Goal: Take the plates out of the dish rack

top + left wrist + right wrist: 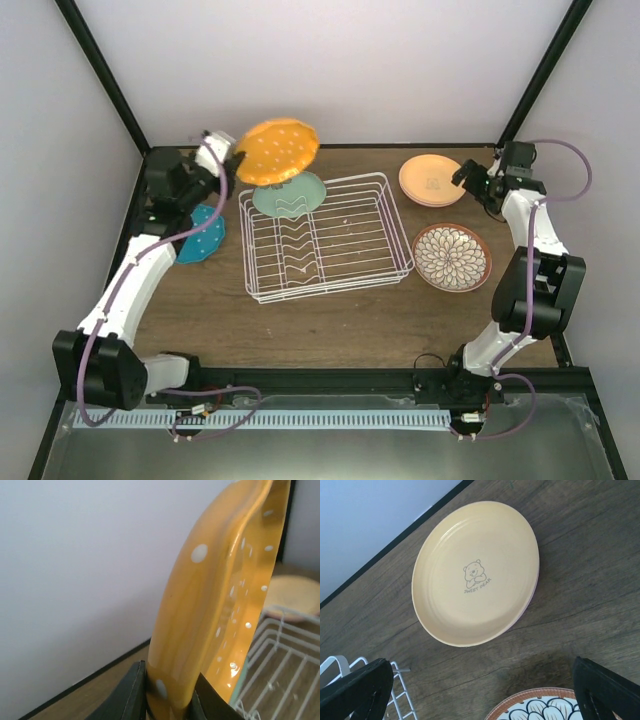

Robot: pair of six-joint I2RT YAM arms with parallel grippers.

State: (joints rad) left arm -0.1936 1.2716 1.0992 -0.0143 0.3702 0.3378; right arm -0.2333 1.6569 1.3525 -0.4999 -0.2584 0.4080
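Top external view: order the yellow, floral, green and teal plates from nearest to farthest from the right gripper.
1. Yellow plate, beside the right gripper.
2. Floral plate, nearer the bases.
3. Green plate, in the dish rack.
4. Teal plate, far left.

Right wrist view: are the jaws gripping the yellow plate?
No, the right gripper has its jaws wide apart, and the pale yellow plate lies flat, clear of them.

White wire dish rack [345, 232]: sage green plate [290, 197] upright at 11 o'clock; white-dotted scalloped orange plate [277, 151] aloft above. Teal plate [207, 238] at 9, yellow plate [432, 180] at 2, floral plate [451, 257] at 3.
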